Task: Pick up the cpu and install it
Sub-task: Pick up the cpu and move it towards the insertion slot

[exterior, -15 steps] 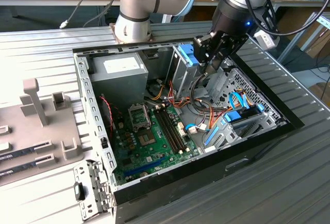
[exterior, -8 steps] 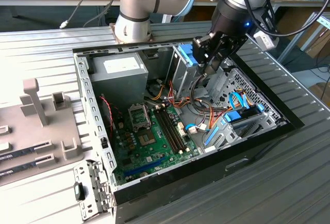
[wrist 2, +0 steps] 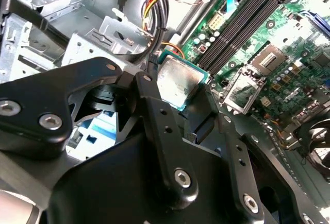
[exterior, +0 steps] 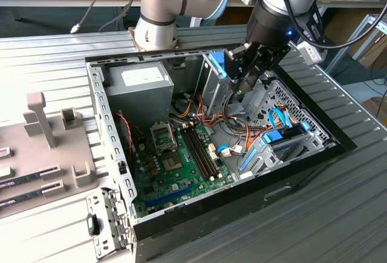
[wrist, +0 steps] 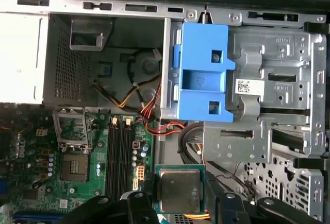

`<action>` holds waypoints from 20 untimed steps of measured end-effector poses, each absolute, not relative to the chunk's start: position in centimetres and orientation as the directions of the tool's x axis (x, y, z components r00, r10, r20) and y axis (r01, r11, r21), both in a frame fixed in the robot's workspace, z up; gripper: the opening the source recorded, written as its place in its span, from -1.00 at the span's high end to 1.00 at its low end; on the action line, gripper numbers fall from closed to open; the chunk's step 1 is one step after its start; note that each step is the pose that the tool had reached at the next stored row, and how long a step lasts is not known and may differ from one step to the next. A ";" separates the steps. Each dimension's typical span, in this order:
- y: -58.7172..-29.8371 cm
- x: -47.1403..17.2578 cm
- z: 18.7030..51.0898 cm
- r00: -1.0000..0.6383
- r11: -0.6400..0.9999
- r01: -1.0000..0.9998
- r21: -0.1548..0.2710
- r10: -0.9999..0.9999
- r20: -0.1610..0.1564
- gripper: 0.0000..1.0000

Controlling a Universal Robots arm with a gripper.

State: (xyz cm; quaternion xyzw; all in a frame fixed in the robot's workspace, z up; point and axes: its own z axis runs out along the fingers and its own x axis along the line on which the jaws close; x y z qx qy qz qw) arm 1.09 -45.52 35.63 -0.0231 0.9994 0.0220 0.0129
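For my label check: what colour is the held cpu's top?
Silver-grey, with a teal-green edge; the cpu shows best in the first wrist view.

cpu [wrist: 179, 190]: square, dull silver top, green rim; held aloft, apparently tilted.

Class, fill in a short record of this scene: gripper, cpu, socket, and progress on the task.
gripper: shut on the cpu, above the open case
cpu: clamped, silver top showing in the first wrist view
socket: frame raised, looks empty
progress: cpu picked up, not yet installed
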 end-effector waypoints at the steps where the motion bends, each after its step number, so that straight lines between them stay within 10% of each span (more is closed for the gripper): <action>1: -45.7 1.0 35.6 -0.999 0.998 -0.047 0.043 -0.046 -0.027 0.05; 20: -48.2 -0.3 34.4 -0.999 0.998 -0.047 0.043 -0.046 -0.027 0.05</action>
